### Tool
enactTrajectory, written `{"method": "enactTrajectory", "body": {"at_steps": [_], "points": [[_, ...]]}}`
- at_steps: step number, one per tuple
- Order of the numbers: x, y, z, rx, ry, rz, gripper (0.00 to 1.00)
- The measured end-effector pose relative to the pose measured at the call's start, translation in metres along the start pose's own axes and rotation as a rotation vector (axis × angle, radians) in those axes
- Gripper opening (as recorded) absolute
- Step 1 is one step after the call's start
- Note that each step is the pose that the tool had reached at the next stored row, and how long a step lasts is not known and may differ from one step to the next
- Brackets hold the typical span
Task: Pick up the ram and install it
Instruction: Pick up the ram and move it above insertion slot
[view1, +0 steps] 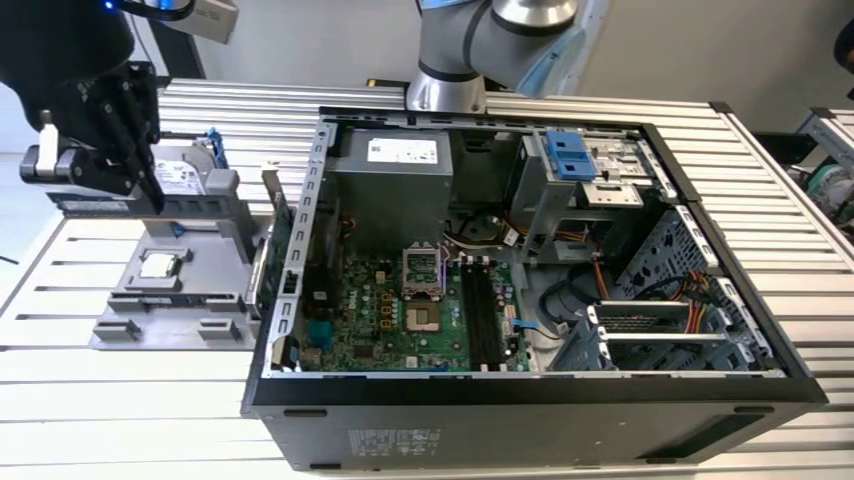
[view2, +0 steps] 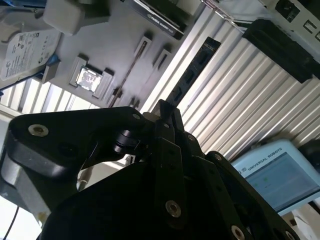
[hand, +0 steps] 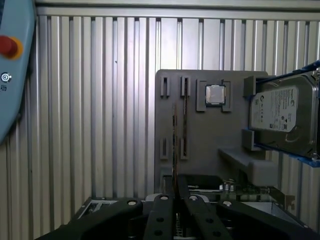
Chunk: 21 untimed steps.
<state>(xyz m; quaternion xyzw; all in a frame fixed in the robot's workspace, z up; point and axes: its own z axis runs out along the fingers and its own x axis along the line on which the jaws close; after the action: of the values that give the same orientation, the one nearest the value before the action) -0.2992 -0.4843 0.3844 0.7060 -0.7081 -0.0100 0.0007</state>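
My gripper is shut on the ram, a long narrow board with dark chips that sticks out from between the fingertips. In the first wrist view the ram shows edge-on, rising from the gripper above the grey fixture tray. In the exterior view the gripper hangs over that tray at the exterior view's left, beside the open computer case. The black memory slots lie on the green motherboard inside the case.
The tray also holds a second thin stick, a small square silver processor and a silver hard drive on blue rails. A teach pendant lies on the ribbed metal table. The arm's base stands behind the case.
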Motion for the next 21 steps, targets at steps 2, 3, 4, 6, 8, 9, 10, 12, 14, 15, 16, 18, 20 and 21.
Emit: {"method": "enactTrajectory", "body": {"at_steps": [2,3,4,6,8,9,10,12,14,15,16,18,20,21], "points": [[0.0000,-0.0014,0.0000,0.0000,0.0005,0.000,0.00],[0.0000,-0.0024,0.0000,0.0001,0.0007,0.000,0.00],[0.0000,-0.0034,0.0000,0.0001,0.0007,0.000,0.00],[0.0000,-0.0051,-0.0001,0.0000,0.0013,0.000,0.00],[0.0000,-0.0068,-0.0001,0.0000,0.0018,0.000,0.00],[0.0000,-0.0078,-0.0001,0.0001,0.0020,0.000,0.00],[0.0000,-0.0086,-0.0001,0.0000,0.0024,0.000,0.00],[0.0000,-0.0104,-0.0001,0.0001,0.0028,0.000,0.00],[0.0000,-0.0123,-0.0002,0.0001,0.0033,0.000,0.00],[0.0000,-0.0130,-0.0002,0.0001,0.0035,0.000,0.00],[0.0000,-0.0140,-0.0002,0.0001,0.0037,0.000,0.00],[-0.0001,-0.0167,-0.0002,0.0001,0.0040,0.000,0.00],[-0.0001,-0.0208,-0.0003,0.0000,0.0041,0.000,0.00],[-0.0001,-0.0229,-0.0003,0.0001,0.0041,0.000,0.00]]}}
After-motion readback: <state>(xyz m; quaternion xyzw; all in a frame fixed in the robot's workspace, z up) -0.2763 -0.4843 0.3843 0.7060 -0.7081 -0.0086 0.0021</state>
